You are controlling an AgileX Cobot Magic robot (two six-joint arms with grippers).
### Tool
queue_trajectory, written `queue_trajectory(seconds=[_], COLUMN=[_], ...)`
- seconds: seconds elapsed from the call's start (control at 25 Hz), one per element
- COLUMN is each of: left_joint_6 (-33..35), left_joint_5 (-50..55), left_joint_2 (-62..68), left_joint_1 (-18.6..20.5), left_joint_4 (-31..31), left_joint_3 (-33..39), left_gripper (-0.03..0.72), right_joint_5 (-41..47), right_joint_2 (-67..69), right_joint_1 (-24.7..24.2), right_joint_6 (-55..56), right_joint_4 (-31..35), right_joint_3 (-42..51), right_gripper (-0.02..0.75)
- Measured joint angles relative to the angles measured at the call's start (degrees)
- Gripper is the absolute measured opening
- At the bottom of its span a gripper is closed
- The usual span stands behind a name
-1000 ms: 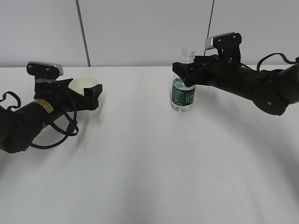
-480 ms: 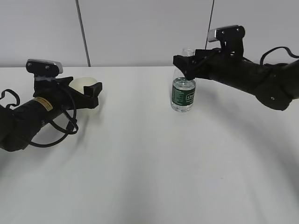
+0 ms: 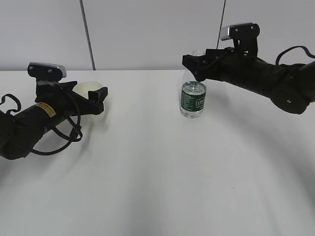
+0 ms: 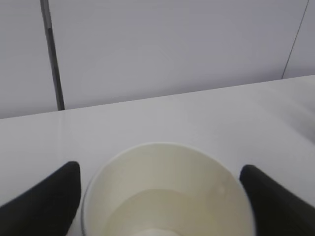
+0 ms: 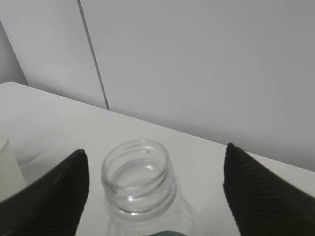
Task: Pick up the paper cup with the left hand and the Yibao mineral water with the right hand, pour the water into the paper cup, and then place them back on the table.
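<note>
The paper cup [image 3: 90, 91] stands on the left of the white bench [image 3: 157, 167], between the spread fingers of the left end effector [image 3: 96, 95]. The left wrist view shows the cup [image 4: 167, 191] centred between two black fingertips, with a sliver of gap on each side, so the end effector looks open and has hold of nothing. A shallow pool of water [image 4: 167, 216] seems to lie in the cup's bottom (the lower edge of that view cuts it off, so the level is unclear).

Right of centre, the Yibao mineral water [image 3: 193, 96] stands upright on the bench, uncapped, partly full. The right end effector [image 3: 195, 66] hovers at neck height; the right wrist view shows the bottle mouth [image 5: 138, 174] between wide-set fingertips well clear of it, so this one is open and empty too.

Judging from water in the cup and both things down on the bench with neither gripped, the pour and the placing back look done; what seems left is only for the arms to draw clear.

The bench is plain, matte white and uncluttered. Behind it runs a pale grey panelled wall [image 3: 147, 34] with a dark vertical seam.
</note>
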Motion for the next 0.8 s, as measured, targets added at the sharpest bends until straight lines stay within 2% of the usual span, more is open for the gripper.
queue_trajectory(seconds=[0.8], left_joint_6=[0.00], left_joint_5=[1.08], left_joint_2=[-3.46], left_joint_1=[0.00], left_joint_4=[0.49], left_joint_3=[0.00], left_gripper=[0.583], right_joint_5=[3.60], right_joint_2=[-4.81], right_joint_1=[0.00], right_joint_6=[0.46], right_joint_4=[-0.72], right_joint_3=[0.00], right_gripper=[0.629])
